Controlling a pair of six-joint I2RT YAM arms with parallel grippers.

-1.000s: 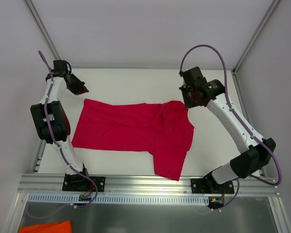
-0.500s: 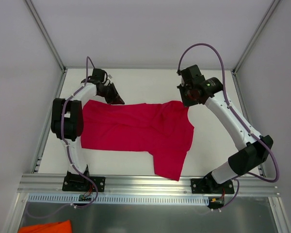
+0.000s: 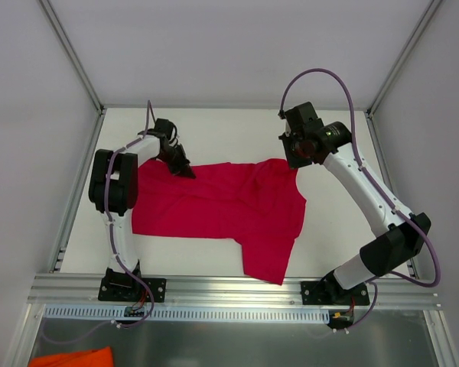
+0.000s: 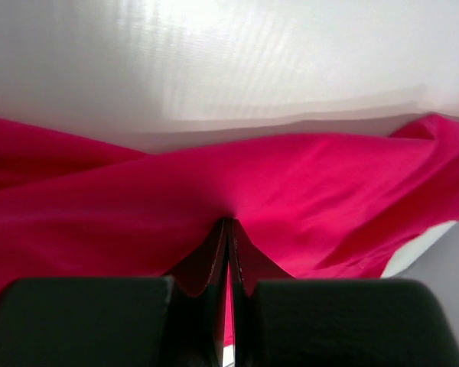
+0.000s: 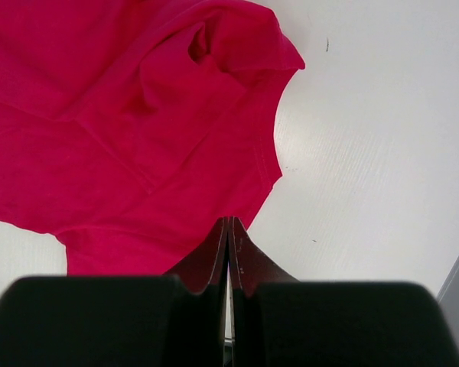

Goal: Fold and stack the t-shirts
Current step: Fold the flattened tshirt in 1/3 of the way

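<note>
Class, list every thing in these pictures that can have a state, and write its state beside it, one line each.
t-shirt: lying open and wrinkled on the table, not folded, pinched by neither gripper.
left gripper: shut and empty, its tips touching the top of the t-shirt near its far edge.
right gripper: shut and empty, held above the table.
orange cloth: bunched up, touched by neither gripper.
</note>
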